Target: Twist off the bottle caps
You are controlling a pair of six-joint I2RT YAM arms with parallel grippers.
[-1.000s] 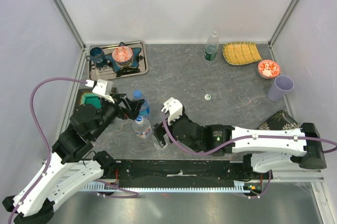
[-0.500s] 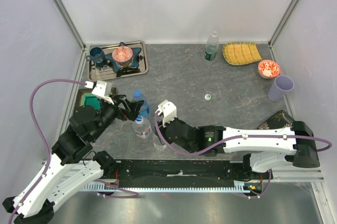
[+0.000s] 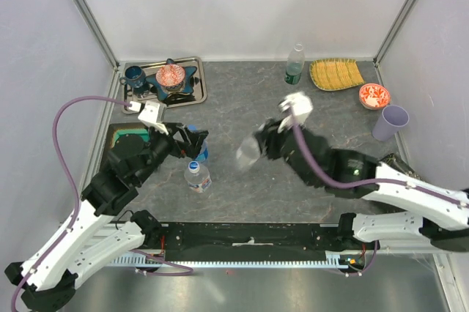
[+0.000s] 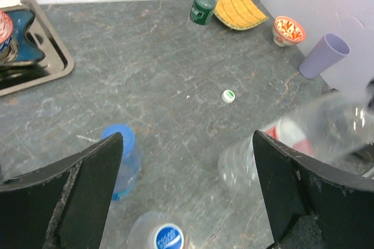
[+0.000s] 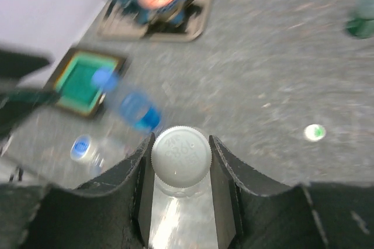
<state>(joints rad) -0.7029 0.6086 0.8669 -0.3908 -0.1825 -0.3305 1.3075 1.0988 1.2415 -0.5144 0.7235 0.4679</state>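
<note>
My right gripper (image 5: 181,154) is shut on the white cap (image 5: 181,156) of the plain clear bottle (image 3: 248,154). That bottle hangs tilted and blurred above the table's middle, and in the left wrist view the same bottle (image 4: 248,158) shows by my right-hand finger. My left gripper (image 4: 187,138) stands open and holds nothing, close to the blue-tinted bottle (image 3: 196,143). That blue bottle (image 4: 120,158) stands by its left finger. The clear bottle with the blue-white label (image 3: 196,176) stands just in front. The greenish bottle (image 3: 294,64) stands at the back.
A loose cap (image 4: 228,96) lies on the table's middle. A metal tray (image 3: 192,97) with a cup and a bowl is at the back left, a green box (image 3: 123,136) beside my left arm. A yellow plate (image 3: 335,74), a red bowl (image 3: 374,95) and a lilac cup (image 3: 390,121) are at the right.
My right gripper closed on the plain clear bottle's cap and carried the bottle up and away to the right. The left gripper stayed open and shifted slightly back.
</note>
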